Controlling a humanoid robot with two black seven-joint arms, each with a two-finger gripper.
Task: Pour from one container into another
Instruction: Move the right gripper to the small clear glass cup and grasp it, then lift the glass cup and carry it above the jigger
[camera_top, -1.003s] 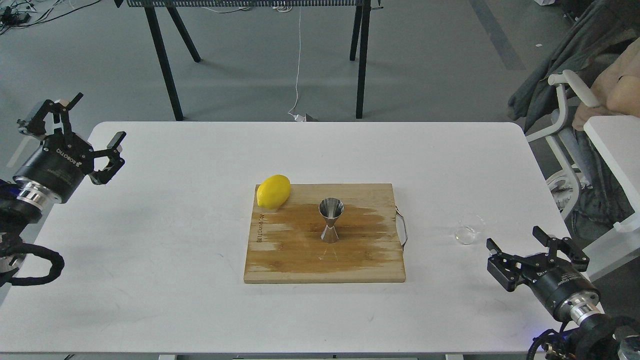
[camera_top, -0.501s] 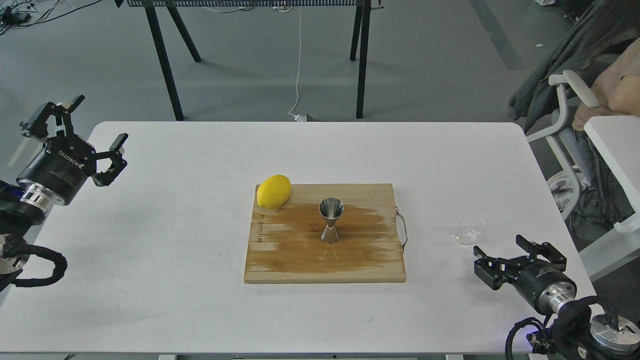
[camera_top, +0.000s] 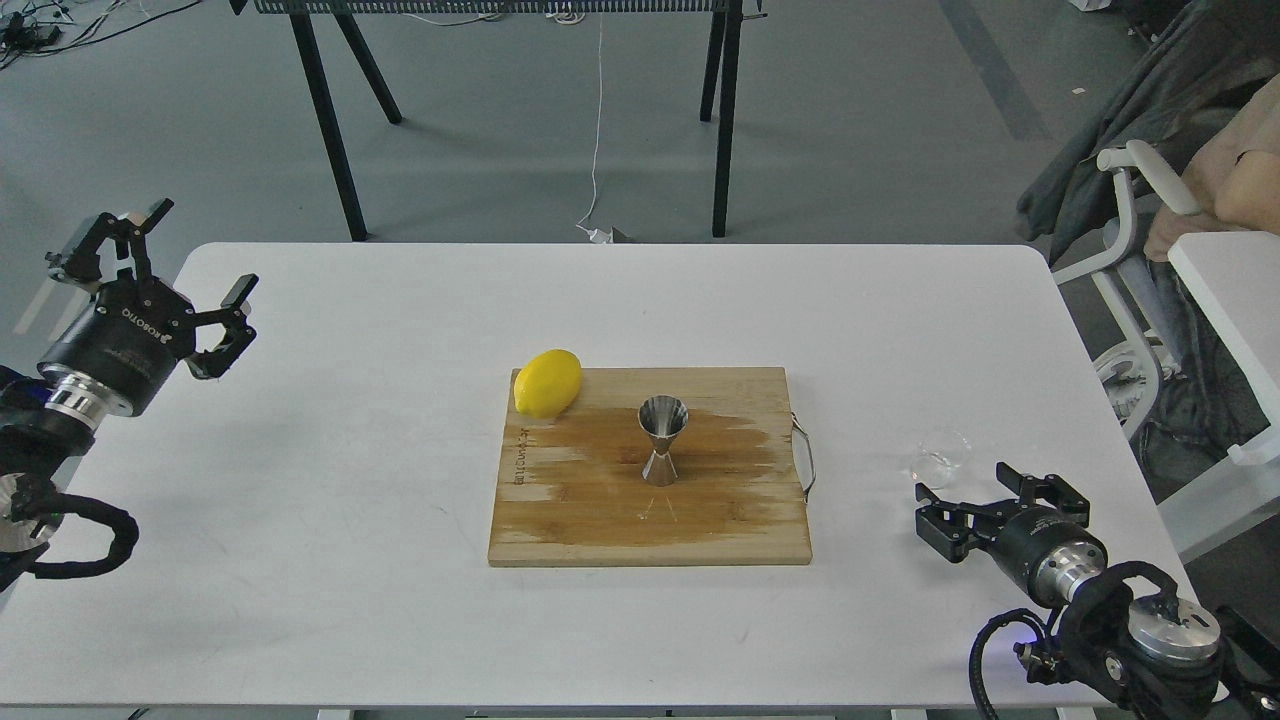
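A small clear glass cup (camera_top: 940, 459) stands on the white table (camera_top: 400, 520), to the right of the wooden cutting board (camera_top: 560, 520). The shiny steel jigger (camera_top: 662, 438) stands upright in the middle of the board. My right gripper (camera_top: 968, 496) is open, low over the table just in front of the cup, with its fingers pointing toward the cup and nothing between them. My left gripper (camera_top: 198, 250) is open and empty, raised over the table's far left edge, well away from both containers.
A yellow lemon (camera_top: 547, 382) lies on the board's back left corner. A metal handle (camera_top: 805, 458) sticks out of the board's right side. A chair with draped clothing (camera_top: 1140, 200) and a second white table (camera_top: 1230, 290) stand at the right.
My right gripper has moved left and forward, closing in on the glass cup. My left gripper has barely moved. The cup, jigger and lemon stay put.
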